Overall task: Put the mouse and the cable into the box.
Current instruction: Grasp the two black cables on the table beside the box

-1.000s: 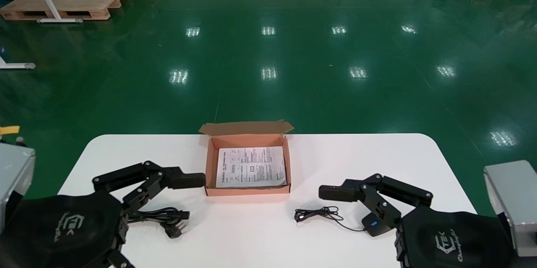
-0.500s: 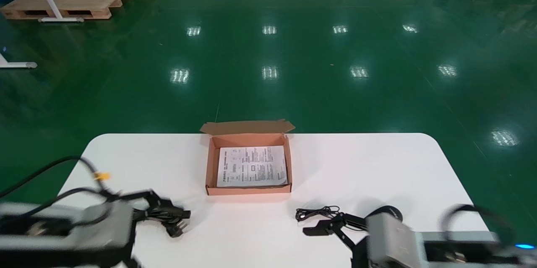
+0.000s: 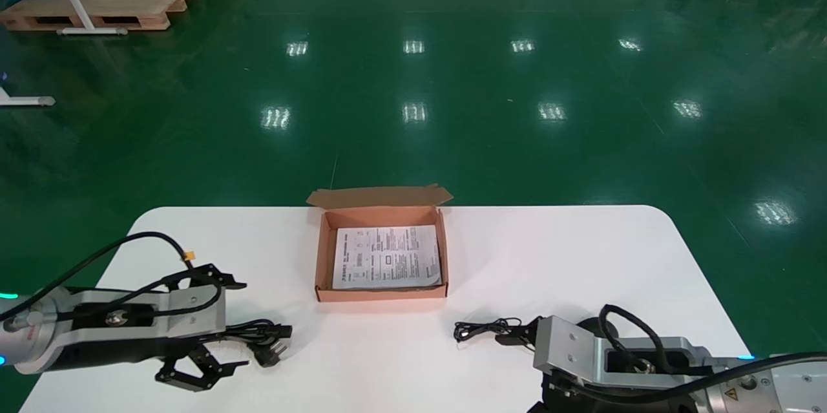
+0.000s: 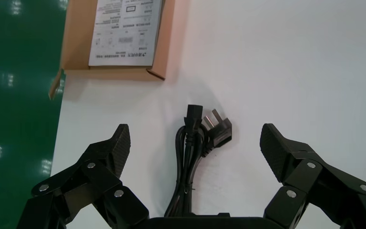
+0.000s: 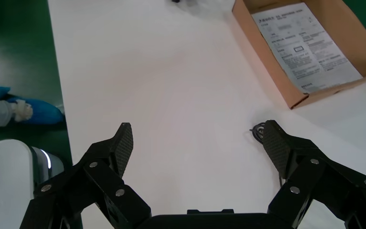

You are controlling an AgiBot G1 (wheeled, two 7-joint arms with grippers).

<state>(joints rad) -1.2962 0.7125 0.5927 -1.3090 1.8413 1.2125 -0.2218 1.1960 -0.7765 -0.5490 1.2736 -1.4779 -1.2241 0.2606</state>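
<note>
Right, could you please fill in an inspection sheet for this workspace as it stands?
Surface: white table, flat.
Job's things: open box holds a paper sheet; bundled power cable lies near-left of it; thin cord lies near-right; mouse not visible.
Clutter: nothing seen.
Grippers: left gripper open, fingers either side of the power cable, apart from it; right gripper open over the table, beside the thin cord.
Cables: black hoses loop over both wrists.
Surroundings: green floor; wooden pallet far left.
</note>
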